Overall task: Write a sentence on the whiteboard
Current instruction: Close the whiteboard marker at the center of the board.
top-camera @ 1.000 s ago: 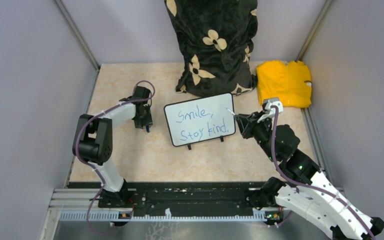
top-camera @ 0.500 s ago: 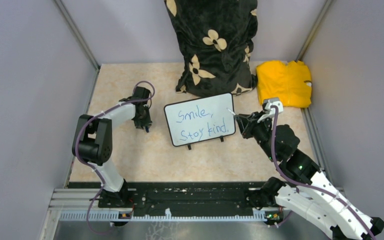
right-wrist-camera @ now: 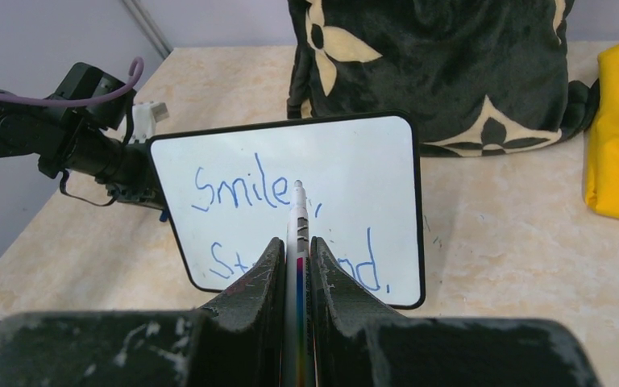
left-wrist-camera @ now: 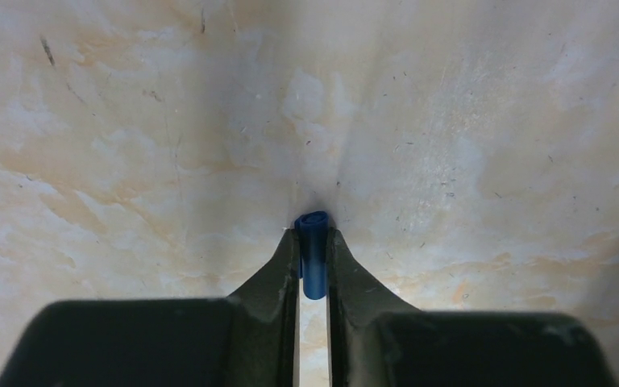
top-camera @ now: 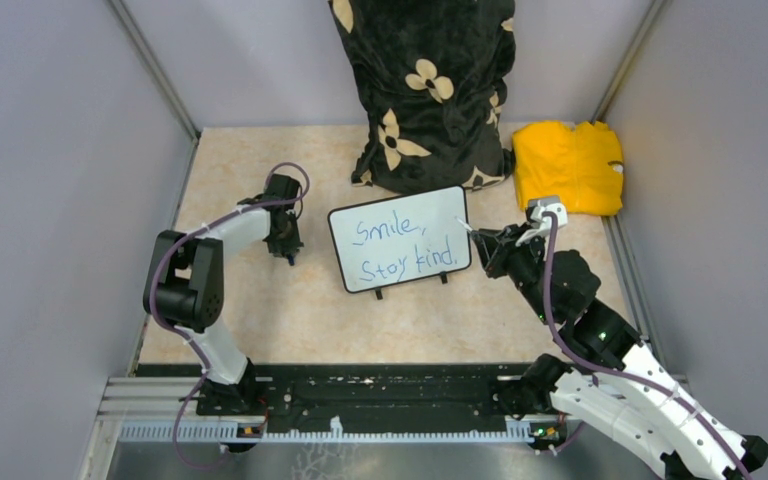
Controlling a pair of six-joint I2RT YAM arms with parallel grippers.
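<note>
The whiteboard stands on the table, its two black feet toward the arms. The sentence in blue reads "Smile, stay kind." in two lines. It also shows in the right wrist view on the board. My right gripper is shut on a white marker just off the board's right edge, with the tip pointing over the board. My left gripper is left of the board, pointing down at the table. It is shut on a small blue cap.
A black cushion with cream flowers stands against the back wall behind the board. A yellow cloth lies at the back right. Grey walls close in the left, right and back sides of the table.
The left gripper has shifted very slightly with the blue cap. The right arm, the marker and the board have not visibly moved.
</note>
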